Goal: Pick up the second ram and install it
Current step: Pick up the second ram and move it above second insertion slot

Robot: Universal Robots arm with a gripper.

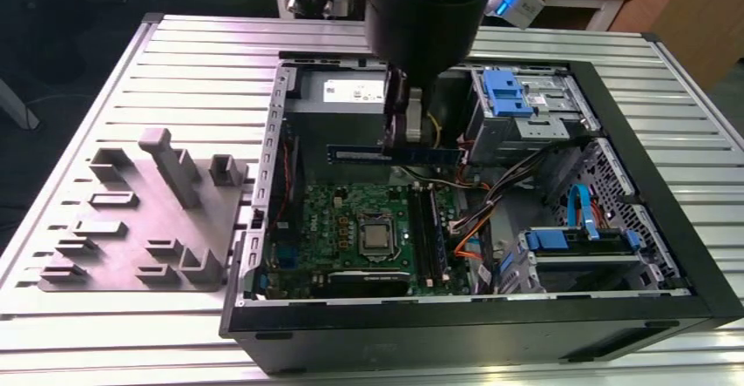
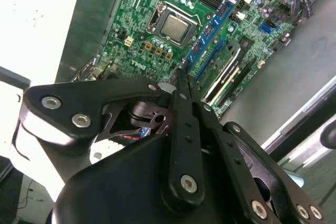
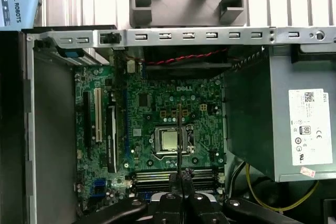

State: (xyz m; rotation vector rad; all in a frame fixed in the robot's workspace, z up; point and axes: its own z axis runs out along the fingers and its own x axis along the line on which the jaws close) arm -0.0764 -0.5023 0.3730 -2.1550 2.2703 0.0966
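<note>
Hanging over the open black metal computer case (image 1: 489, 338), the black two-finger gripper (image 1: 402, 140) has its fingers closed flat onto the second ram (image 1: 361, 152). This thin, long memory stick with a blue-labelled face is pinched near its middle and held level above the green motherboard (image 1: 337, 220), apart from the long black memory slots (image 1: 426, 229). The second wrist view shows the stick (image 2: 214, 27) reaching past the fingertips, and the first wrist view shows it edge-on (image 3: 180, 129). Whether either slot is already filled is hard to tell. As I judge it, the thin grip could let the stick twist, so an end meets a slot latch or the notch misses its key; the loose coloured cables (image 1: 489, 207) nearby could also snag it. Print shows on the white sticker (image 3: 310, 129) of the grey power supply (image 3: 262, 119) and in white lettering on the board, but it is not read off here.
</note>
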